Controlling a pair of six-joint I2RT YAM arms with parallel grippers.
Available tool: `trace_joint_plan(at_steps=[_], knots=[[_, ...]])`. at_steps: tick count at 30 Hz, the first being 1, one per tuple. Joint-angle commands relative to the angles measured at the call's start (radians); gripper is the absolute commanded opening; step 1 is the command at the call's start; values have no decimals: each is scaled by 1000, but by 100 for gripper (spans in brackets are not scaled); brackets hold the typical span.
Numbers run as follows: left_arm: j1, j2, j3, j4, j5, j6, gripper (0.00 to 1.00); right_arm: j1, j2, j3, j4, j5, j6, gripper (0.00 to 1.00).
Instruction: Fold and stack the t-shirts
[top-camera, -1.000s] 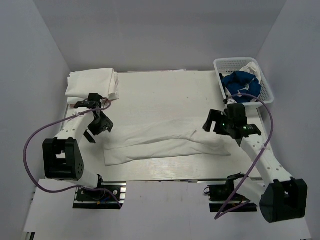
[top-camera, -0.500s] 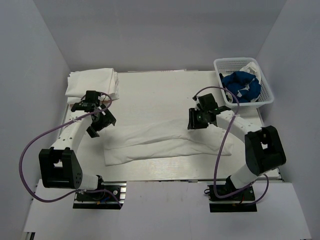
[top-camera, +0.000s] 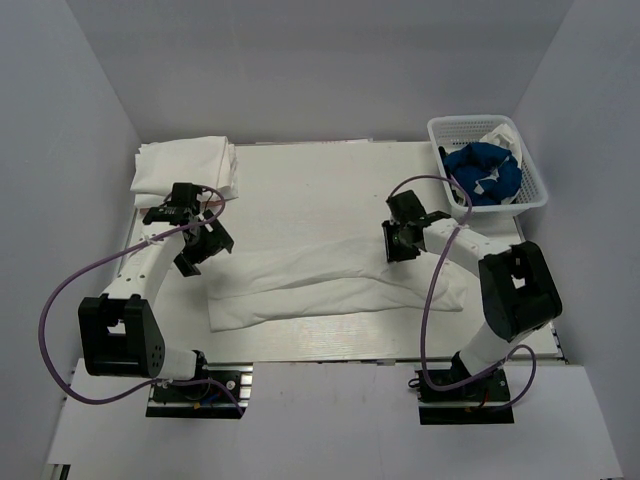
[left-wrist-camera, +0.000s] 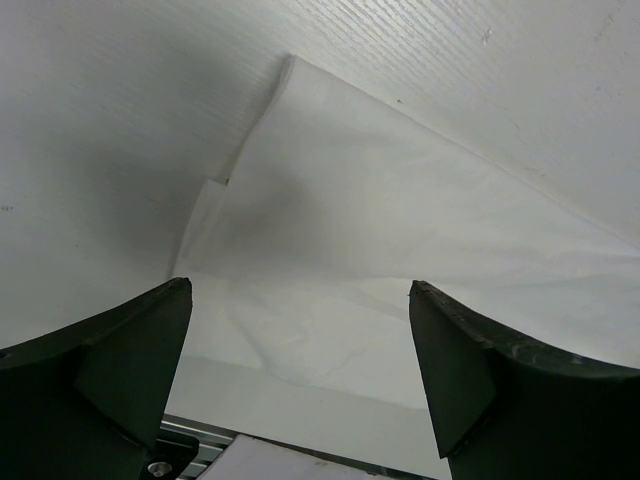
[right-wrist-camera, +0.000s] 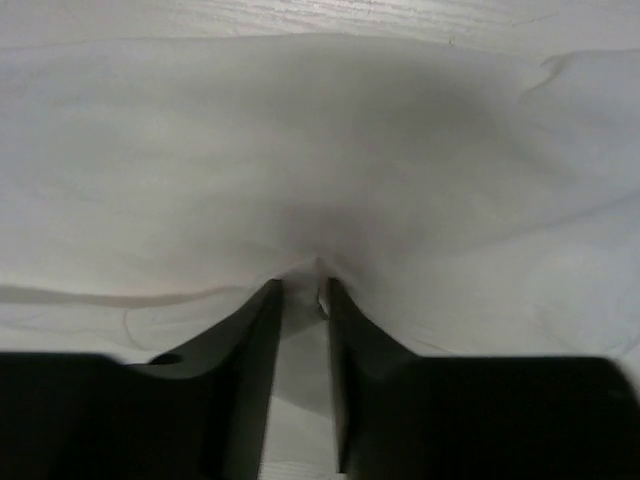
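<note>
On the table (top-camera: 300, 170), right fingers (right-wrist-camera: 245, 400) pinch the plain white t-shirt (top-camera: 320, 285).

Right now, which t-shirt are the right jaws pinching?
The long white cloth t-shirt lying mid-table; the folded white shirts sit far left, the blue shirt in the white plastic basket.

Likely a lab: plain white-walled enclosure (top-camera: 320, 70)

One white t-shirt (top-camera: 330, 285) on the single worktop (top-camera: 320, 180). One folded white pile (top-camera: 185, 165), its layers uncountable. One basket (top-camera: 537, 188), holding one blue t-shirt (top-camera: 480, 172) and one white cloth (top-camera: 497, 135). Two grippers: left gripper (top-camera: 195, 255), right gripper (top-camera: 397, 240).
</note>
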Motion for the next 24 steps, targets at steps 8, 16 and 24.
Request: trace_joint_plan(at_steps=[8, 16, 24], knots=[[-2, -34, -13, 31, 33, 13, 99, 21, -109, 0, -40, -162, 14, 0], [-2, -24, -22, 41, 43, 13, 99, 30, -276, -141, -166, -321, 132, 0], [-2, -4, -22, 50, 52, 13, 99, 33, -416, -319, -192, -402, 178, 34]])
